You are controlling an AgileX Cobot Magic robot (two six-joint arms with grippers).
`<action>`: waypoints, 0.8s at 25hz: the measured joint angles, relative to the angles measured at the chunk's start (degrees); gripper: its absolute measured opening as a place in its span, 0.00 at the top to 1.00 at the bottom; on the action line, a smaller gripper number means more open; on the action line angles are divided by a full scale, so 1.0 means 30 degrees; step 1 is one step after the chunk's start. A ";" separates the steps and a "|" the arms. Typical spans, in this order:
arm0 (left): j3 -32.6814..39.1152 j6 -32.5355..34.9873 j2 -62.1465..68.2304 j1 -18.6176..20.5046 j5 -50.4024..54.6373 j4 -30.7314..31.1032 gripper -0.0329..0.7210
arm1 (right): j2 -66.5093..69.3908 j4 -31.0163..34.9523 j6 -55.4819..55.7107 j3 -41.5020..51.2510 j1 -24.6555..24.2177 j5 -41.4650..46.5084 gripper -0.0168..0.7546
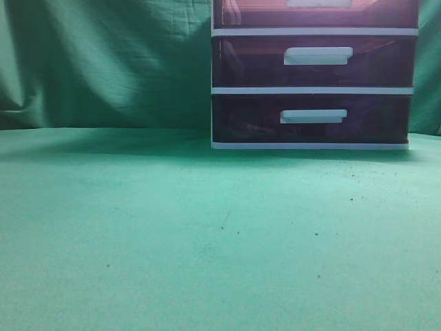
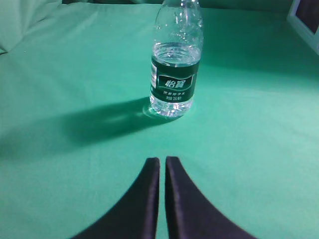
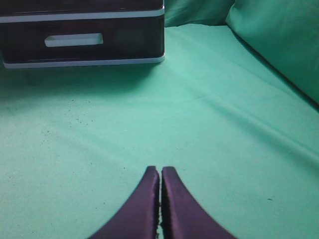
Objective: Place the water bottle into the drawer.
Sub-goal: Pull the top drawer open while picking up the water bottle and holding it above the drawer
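Nothing done: water bottle (image 2: 175, 64) stands on the desk (image 2: 75, 74), drawer (image 1: 315, 12) closed; both tools, left (image 2: 162, 160) and right (image 3: 160, 169), pinched shut, empty.

You have open green cloth (image 2: 75, 74) all around the upright water bottle (image 2: 175, 74). Nothing crowds the drawer unit (image 1: 313, 89) in front; its top drawer (image 1: 317, 12) seems pushed in, though it's cropped.

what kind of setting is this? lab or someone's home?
Most likely a staged lab or data-collection tabletop, not a home. Green cloth covers both table and backdrop, and the only props are a white-framed drawer unit and one water bottle.
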 joint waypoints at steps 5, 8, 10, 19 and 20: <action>0.0000 0.0000 0.0000 0.0000 0.0000 0.0000 0.96 | 0.0000 0.0000 0.0000 0.0000 0.0000 0.0000 0.98; 0.0000 0.0000 0.0000 0.0000 0.0000 0.0000 0.96 | 0.0000 0.0000 0.0000 0.0000 0.0000 0.0000 0.98; 0.0000 0.0000 0.0000 0.0000 0.0000 0.0000 0.96 | 0.0000 0.0000 0.0000 0.0000 0.0000 0.0000 0.98; 0.0000 0.0000 0.0000 0.0000 0.0000 0.0000 0.96 | 0.0000 0.0000 0.0000 0.0000 0.0000 0.0000 0.98; 0.0000 0.0000 0.0000 0.0000 0.0000 0.0000 0.96 | 0.0000 0.0000 0.0000 0.0000 0.0000 0.0000 0.98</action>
